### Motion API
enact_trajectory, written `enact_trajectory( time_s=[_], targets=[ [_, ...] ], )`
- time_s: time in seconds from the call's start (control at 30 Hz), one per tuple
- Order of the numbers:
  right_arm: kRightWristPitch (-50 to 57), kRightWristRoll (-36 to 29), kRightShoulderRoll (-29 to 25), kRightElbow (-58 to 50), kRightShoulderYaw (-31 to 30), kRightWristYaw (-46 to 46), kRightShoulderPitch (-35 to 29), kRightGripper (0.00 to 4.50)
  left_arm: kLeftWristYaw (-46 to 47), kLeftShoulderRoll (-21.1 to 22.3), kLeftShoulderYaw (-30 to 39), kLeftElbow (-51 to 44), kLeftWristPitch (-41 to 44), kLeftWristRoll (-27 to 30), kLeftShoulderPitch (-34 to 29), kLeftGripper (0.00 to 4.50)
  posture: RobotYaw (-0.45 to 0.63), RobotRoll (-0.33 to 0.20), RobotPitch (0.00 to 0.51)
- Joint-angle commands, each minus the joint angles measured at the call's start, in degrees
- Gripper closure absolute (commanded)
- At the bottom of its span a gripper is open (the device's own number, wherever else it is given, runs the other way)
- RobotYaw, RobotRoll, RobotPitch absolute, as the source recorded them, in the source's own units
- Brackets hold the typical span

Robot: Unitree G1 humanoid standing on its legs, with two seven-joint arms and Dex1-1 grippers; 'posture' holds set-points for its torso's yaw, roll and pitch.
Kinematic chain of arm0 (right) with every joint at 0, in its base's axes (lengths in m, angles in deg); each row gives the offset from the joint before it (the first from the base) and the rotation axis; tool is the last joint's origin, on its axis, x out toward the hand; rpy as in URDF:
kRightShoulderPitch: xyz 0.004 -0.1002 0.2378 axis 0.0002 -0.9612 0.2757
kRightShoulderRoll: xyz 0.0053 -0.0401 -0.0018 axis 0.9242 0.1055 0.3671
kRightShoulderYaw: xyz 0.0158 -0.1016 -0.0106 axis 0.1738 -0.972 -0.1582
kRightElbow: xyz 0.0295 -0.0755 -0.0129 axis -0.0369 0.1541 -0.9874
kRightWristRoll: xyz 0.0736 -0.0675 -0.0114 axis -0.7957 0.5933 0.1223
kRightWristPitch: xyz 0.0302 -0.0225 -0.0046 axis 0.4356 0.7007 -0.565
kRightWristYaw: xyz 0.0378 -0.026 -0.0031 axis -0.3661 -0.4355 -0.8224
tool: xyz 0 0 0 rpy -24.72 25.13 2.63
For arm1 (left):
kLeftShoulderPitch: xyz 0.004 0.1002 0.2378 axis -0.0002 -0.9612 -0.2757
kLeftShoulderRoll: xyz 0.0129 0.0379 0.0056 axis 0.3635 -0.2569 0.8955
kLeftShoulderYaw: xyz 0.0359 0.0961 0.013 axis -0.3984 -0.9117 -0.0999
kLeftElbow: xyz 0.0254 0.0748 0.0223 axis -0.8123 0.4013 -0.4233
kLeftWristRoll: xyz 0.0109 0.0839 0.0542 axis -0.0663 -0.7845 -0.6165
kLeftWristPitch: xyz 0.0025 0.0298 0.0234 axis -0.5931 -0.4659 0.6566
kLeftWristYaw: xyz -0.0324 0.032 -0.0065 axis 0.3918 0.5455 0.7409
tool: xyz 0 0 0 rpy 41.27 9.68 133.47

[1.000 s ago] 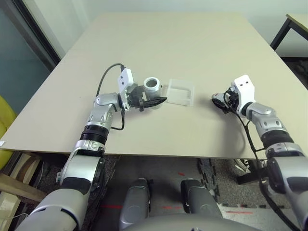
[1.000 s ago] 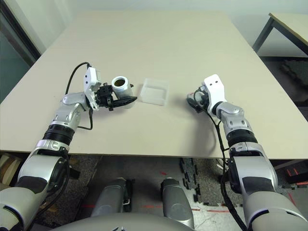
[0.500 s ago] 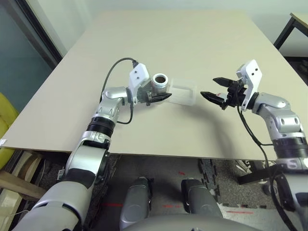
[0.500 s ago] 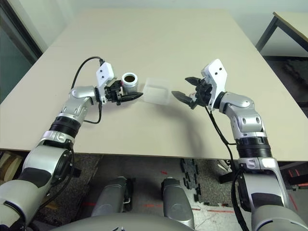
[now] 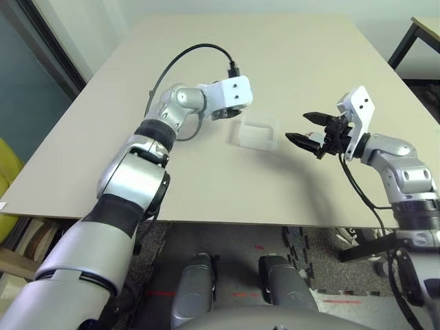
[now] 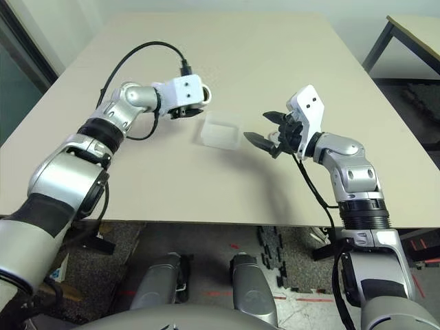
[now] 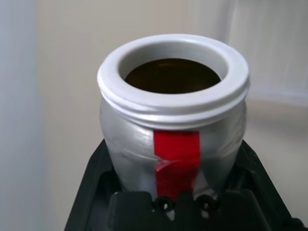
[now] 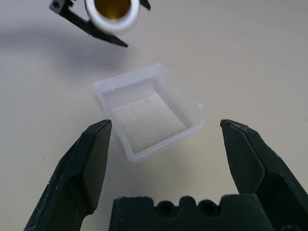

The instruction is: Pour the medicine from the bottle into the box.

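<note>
We grip the bottle (image 7: 173, 82) in our left gripper (image 6: 194, 111), left of upper centre; right gripper (image 5: 294, 126) open. The box (image 5: 258, 135), upper centre, looks light, slippery; we'd brace its walls.

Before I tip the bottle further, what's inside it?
Through the mouth of the bottle, a dark amber-brown interior shows. Its depths and bottom are hidden by the rim and walls, so I can't tell how much medicine is there.

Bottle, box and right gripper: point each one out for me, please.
Bottle (image 7: 175, 113): left wrist view, on the white rim band around its mouth.
Box (image 8: 147, 120): right wrist view, on its bare inside floor.
Right gripper (image 8: 166, 123): right wrist view, midway between its open fingertips.
</note>
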Motion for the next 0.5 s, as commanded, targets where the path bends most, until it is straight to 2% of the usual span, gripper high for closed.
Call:
enact_trajectory(
  time_s=[0.03,0.23,0.5],
  targets=[
    [-0.78,-0.49,0.97,-0.05,0.40,0.90,0.24,0.00,5.23,-3.62,-9.28,2.34,0.26,-11.34,5.06,1.97,-0.15,0.000,0.048],
    [-0.09,-2.57,2.76,-4.46,2.50,4.09,-2.69,0.00,10.64,-6.84,-17.40,3.95,0.86,-20.81,6.15,1.97,-0.21,0.000,0.046],
    [1.72,-4.98,3.14,-8.74,3.36,6.10,-5.97,0.00,11.32,-7.18,-16.57,4.56,2.55,-21.95,6.85,1.97,-0.21,0.000,0.051]
  ],
)
